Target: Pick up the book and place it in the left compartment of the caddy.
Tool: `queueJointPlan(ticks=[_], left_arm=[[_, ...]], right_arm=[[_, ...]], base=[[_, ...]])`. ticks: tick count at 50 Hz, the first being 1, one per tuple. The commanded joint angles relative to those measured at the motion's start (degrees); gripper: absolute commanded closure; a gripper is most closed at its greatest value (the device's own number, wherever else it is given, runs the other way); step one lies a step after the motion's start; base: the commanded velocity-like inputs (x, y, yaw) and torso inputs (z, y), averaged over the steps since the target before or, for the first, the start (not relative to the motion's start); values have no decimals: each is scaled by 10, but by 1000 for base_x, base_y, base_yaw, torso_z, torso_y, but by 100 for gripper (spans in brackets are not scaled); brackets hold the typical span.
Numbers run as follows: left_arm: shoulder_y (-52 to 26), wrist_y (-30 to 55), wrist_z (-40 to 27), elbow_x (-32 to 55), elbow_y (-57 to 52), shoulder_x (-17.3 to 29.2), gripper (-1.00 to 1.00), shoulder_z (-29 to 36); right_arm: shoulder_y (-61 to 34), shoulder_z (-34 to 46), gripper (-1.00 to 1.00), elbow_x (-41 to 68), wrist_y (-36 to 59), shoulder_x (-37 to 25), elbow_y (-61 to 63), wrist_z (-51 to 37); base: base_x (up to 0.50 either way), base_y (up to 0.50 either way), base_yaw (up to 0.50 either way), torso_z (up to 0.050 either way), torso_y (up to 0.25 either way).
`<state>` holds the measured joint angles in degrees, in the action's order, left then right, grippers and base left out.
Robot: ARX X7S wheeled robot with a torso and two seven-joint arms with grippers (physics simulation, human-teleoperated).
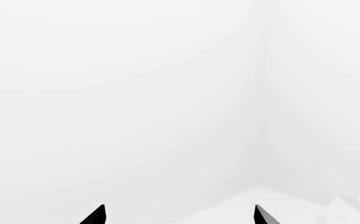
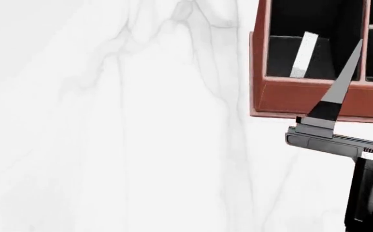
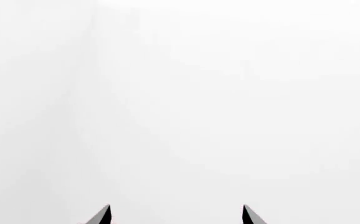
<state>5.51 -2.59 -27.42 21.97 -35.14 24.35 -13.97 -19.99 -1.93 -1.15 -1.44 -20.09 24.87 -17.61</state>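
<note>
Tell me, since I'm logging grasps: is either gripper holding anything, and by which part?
Nothing is held. Both the left gripper and right gripper are open and empty; the book leans inside the caddy.

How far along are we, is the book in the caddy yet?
Looks done: the book leans inside the left compartment of the caddy. Both wrist views show fingertips spread with nothing between them, so the right gripper and left gripper are empty. Left: only backing the right arm away.

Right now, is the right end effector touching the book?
Apart. Right wrist view shows the right end effector open and empty; head view shows the book inside the caddy.
</note>
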Motion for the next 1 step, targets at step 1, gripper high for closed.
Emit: queueJointPlan(ticks=[1], left_arm=[[-19,26,16,-5,18,-12,-100,-10]], right_arm=[[25,-22,-100,-9,-3,4,21,13]], base=[[0,0,0,0,0]])
